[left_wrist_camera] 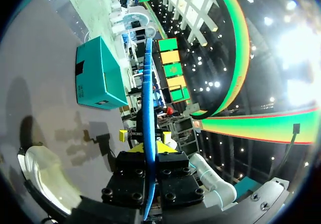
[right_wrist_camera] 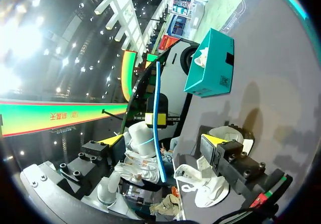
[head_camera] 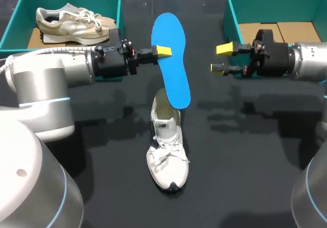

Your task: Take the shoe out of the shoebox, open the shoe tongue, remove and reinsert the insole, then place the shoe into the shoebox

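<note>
Left gripper (head_camera: 164, 51): closed on the thin blue foam insole (head_camera: 173, 77). In the left wrist view the insole stands edge-on between the two yellow fingertips, which press on its two faces. In the head view this gripper is a little left of the centre of the frame.
Blue insole: held in the air by its left edge, in its upper part. It runs from the upper centre of the frame down to the centre. Its lower end covers the heel opening of the shoe below, but I cannot tell whether it touches it.
White lace-up sneaker (head_camera: 167, 159): stands on its sole on the dark table (head_camera: 245, 161), in the lower centre, with the toe toward the bottom of the frame.
Right gripper (head_camera: 222, 58): open, its two yellow tips wide apart with nothing between them. It is right of the centre, apart from the insole, and it points toward it.
Left teal cardboard shoebox (head_camera: 20, 10): in the upper left corner, with a beige sneaker (head_camera: 71, 23) lying inside.
Right teal cardboard shoebox (head_camera: 232, 13): in the upper right corner. Its brown cardboard floor shows behind the right arm.
</note>
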`<action>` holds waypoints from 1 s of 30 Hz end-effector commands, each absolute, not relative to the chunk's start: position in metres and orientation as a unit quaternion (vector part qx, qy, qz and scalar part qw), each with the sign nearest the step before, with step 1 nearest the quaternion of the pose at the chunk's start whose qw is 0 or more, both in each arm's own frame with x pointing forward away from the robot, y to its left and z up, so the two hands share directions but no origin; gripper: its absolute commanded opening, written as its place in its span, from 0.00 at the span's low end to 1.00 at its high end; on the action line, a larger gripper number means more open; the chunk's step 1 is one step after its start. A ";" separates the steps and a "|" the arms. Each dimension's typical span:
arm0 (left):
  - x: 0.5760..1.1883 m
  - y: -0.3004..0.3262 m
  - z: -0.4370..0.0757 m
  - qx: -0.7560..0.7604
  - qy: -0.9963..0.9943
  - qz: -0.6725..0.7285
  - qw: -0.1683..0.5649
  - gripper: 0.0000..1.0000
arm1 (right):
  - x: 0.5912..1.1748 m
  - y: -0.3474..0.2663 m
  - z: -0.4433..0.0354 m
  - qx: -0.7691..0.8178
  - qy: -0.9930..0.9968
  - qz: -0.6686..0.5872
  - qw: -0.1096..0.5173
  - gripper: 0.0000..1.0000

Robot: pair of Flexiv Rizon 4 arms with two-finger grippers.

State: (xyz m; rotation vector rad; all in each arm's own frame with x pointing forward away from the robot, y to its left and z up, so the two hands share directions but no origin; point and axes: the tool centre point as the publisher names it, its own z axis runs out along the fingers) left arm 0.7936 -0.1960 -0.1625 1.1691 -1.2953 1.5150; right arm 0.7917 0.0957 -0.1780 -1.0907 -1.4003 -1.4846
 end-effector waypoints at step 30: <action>0.808 -0.207 -0.183 0.547 -0.437 0.554 0.450 0.00 | 0.773 0.105 -0.107 -0.584 -0.696 -0.353 0.222 1.00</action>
